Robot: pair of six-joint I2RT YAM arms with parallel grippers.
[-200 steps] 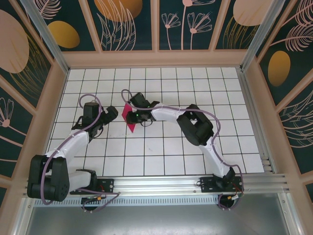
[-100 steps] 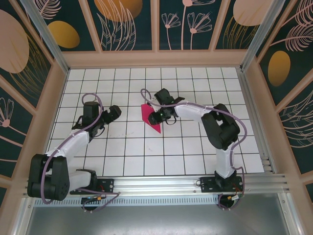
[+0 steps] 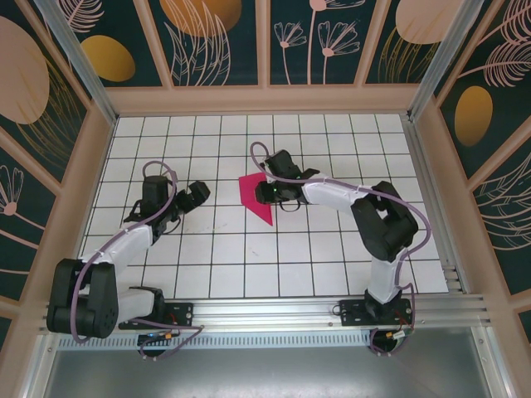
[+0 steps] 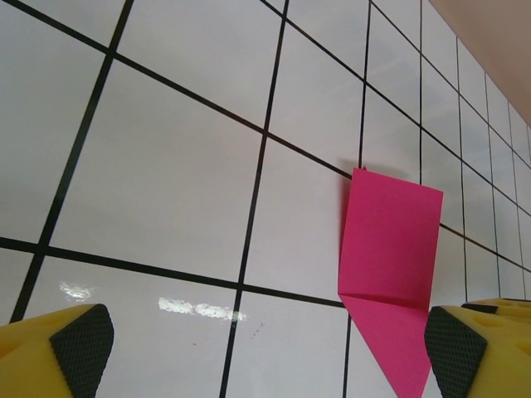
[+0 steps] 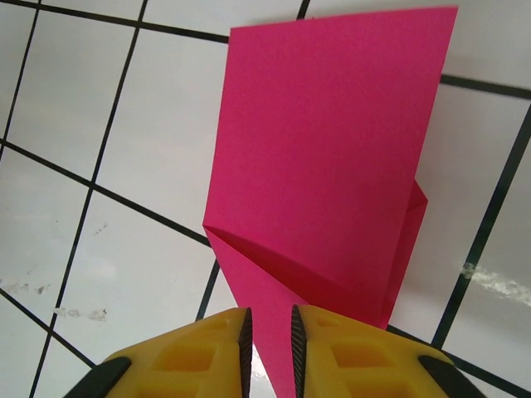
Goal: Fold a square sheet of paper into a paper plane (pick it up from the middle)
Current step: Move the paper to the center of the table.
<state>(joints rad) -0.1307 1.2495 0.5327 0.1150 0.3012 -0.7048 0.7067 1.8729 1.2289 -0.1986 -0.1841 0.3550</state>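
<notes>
Pink sheet (image 3: 259, 197), part-folded with one pointed end, lies flat mid-desk (image 3: 249, 265). R end effector (image 5: 270, 319) narrow over that tip, hovering above the paper; can't tell if it grips. L end effector (image 4: 265, 348) wide, near, free to pin.

From up behind the arm bases, the overhead camera looks down across the whole tiled table (image 3: 249, 265). The left wrist camera sits low, facing along the tiles toward the pink paper (image 4: 388, 240) a little ahead. The right wrist camera hangs close over that same paper (image 5: 332, 166), looking nearly straight down; all three views share it
</notes>
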